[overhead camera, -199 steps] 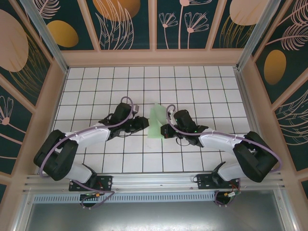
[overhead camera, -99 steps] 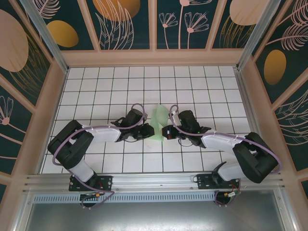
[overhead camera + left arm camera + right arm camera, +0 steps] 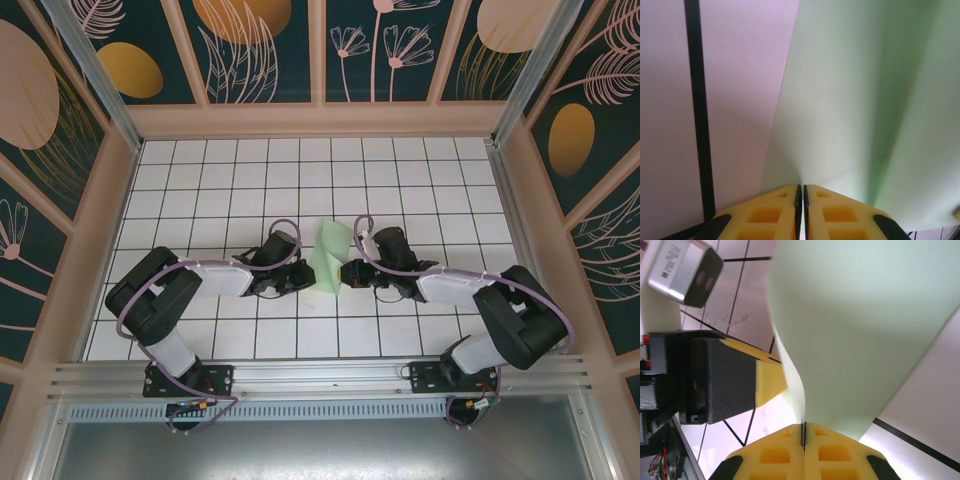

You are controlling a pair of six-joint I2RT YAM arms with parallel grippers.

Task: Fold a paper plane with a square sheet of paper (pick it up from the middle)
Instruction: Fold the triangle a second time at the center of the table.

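The square sheet of paper is pale mint-green, with one side being folded over and a raised ridge, standing up off the grid table between both arms. My left gripper is at its left side, my right gripper at its right. In the left wrist view the yellow jaws are pinched on the paper's lower edge. In the right wrist view my right gripper is shut on a curling edge of the paper, and the left gripper's yellow fingertip touches the same fold.
The white grid table with black lines stretches around the arms. Wooden walls with dark floral panels enclose it on three sides. The left wrist's camera housing sits close to the right gripper.
My left arm has come down to the paper and its jaws have closed on the left edge. The right gripper keeps its hold; the paper has shifted slightly.
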